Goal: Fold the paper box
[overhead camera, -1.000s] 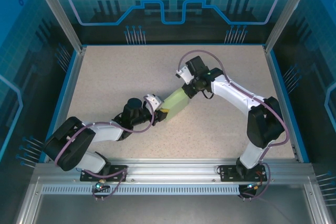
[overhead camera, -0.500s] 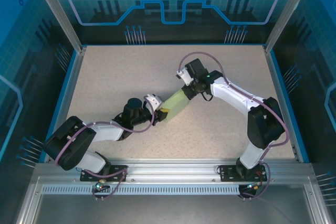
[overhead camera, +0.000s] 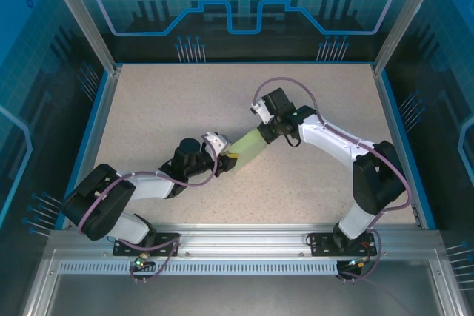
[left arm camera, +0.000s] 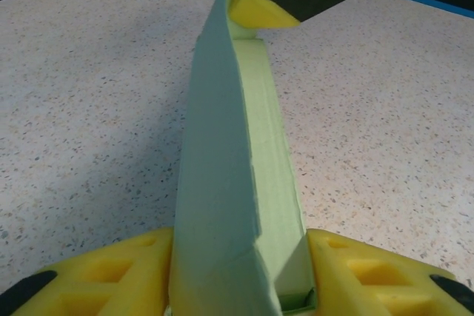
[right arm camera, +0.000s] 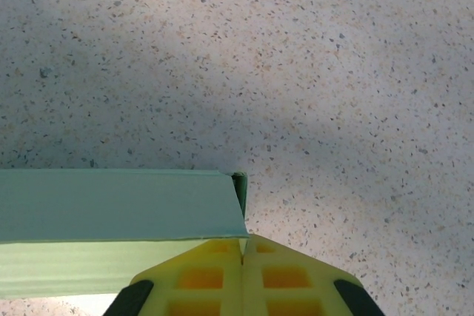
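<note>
The left gripper [left arm camera: 241, 275] clamps the paper box [left arm camera: 222, 153], the right gripper [right arm camera: 243, 260] pinches its end: crease gently, without twisting

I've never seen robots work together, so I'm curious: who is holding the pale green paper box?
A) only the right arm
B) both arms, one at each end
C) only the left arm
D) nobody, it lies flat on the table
B: the paper box spans between the left fingers and the right fingers, each pair shut on one end.

Two white-and-black arms [overhead camera: 333, 135], purple cables [overhead camera: 285, 82], yellow foam finger pads [left arm camera: 111, 279]
</note>
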Tool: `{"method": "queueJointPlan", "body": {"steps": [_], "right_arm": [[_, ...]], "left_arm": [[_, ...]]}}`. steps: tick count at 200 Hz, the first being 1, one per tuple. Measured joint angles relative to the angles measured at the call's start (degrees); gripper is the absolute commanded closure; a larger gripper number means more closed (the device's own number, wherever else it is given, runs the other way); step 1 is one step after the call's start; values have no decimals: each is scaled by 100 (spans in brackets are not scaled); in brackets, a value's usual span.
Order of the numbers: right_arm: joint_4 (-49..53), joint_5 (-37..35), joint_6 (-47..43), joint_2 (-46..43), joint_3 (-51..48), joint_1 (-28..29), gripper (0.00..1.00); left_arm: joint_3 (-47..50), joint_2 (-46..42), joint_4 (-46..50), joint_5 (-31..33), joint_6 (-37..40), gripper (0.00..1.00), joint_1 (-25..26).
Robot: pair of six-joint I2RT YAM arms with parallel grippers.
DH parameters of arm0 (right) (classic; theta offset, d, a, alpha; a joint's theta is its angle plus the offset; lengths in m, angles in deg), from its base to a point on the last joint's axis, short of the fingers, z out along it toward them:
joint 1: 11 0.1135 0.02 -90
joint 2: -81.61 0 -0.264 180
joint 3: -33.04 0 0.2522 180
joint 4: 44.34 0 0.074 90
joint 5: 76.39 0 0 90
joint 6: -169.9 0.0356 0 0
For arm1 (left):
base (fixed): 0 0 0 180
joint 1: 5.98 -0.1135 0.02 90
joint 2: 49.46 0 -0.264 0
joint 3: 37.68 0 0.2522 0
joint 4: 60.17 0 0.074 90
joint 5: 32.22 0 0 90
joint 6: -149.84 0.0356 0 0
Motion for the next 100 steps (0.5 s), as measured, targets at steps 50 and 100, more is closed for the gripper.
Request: {"method": "queueJointPlan", "body": {"steps": [50, 100], "right_arm": [[92, -315, 341, -52, -4, 76, 95], [133, -549, 590, -76, -37, 219, 95]], "left_arm": [[0, -205, 42, 90, -304, 32, 0], [35, -1093, 442, 199, -881, 35, 9]]}}
